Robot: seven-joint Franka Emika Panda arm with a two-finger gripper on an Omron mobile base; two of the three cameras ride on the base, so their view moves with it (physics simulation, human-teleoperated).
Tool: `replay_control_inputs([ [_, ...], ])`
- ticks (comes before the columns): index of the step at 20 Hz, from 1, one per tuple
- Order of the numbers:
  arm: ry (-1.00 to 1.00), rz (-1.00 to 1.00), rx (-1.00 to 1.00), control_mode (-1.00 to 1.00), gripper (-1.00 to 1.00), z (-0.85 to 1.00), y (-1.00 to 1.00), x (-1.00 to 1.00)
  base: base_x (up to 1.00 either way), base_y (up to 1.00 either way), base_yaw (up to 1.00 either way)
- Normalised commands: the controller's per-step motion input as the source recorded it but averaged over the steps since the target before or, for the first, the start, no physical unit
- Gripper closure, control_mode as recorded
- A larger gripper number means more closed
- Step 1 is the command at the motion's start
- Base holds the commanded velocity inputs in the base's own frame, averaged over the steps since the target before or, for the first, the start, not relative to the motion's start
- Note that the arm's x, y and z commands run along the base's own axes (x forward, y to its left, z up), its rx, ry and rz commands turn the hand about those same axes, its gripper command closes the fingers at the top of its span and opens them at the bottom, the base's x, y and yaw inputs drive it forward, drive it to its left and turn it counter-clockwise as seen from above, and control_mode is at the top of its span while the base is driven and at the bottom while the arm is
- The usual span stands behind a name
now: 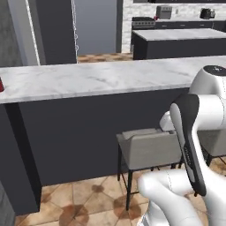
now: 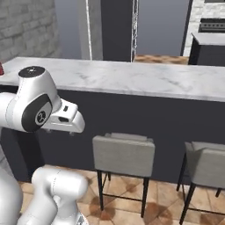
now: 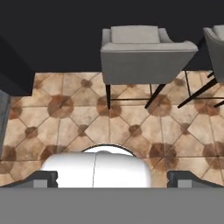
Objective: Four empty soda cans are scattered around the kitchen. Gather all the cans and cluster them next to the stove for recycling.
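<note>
Left edge: one red soda can stands on the marble table, at its far left end; only a sliver of it is in frame in either base view, so its exact footing near the table's edge cannot be told.

Centre: grey stools are tucked against the dark front of the table, directly between the base and the table. The arm is folded close to the body. The hand points down at the tile floor, fingertips spread wide, nothing between them.

Right, far background: the stove sits against the back wall, beyond a second island, well apart from the can.

Risks, as judged:
- Can sits far to the left; reaching from here would likely overstretch the arm. Base needs repositioning first.
- Driving left or forward could catch a stool.
- Can near table end: a sideways nudge from an open finger could tip it or roll it off.
- Long carry to stove around the island; a loose grip could drop it.
</note>
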Motion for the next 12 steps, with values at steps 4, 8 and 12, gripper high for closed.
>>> replay_control_inputs([
  [4,0.0,0.0,0.0,1.0,-1.0,0.0,0.0,0.0,0.57,0.48,-0.1],
  [8,0.0,0.0,0.0,1.0,-1.0,0.0,0.0,0.0,0.15,0.75,-0.02],
  [12,0.0,0.0,0.0,1.0,-1.0,0.0,0.0,0.0,0.07,0.74,0.0],
])
